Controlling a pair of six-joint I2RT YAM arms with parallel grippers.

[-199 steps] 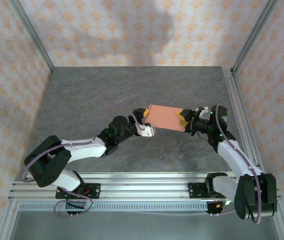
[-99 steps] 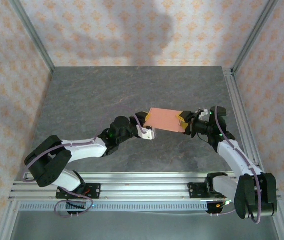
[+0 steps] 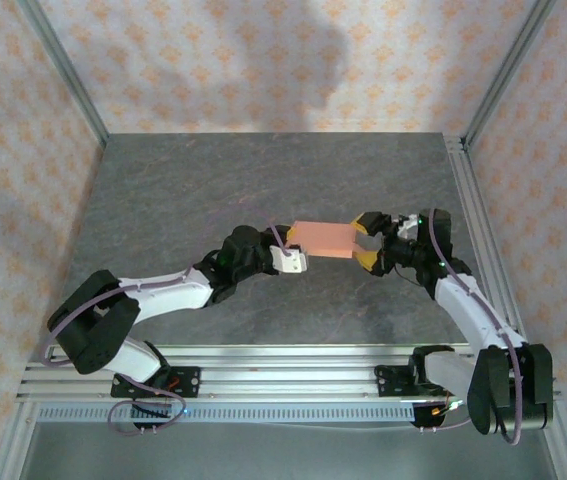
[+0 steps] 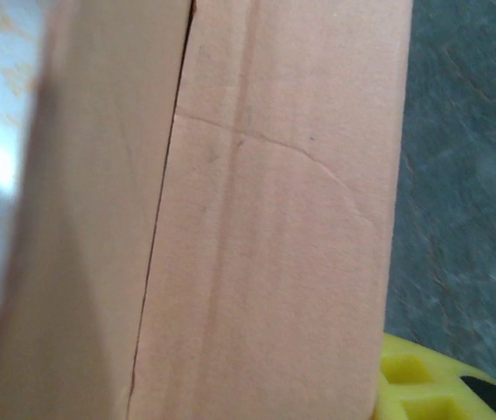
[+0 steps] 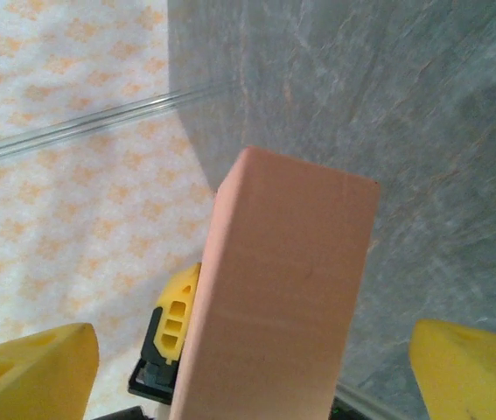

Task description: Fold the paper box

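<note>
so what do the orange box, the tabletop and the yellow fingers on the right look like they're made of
paper box: thin card, matte salmon-orange; faint creases and a slit edge show close up.
table: grey veined top with low sheen, stone-look; could be laminate.
fingers of the right tool: matte yellow, smooth and blocky, probably moulded or printed plastic.

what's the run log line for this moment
paper box: box-shaped | left end effector: gripping its left end | right end effector: open, fingers astride its right end, not touching
</note>
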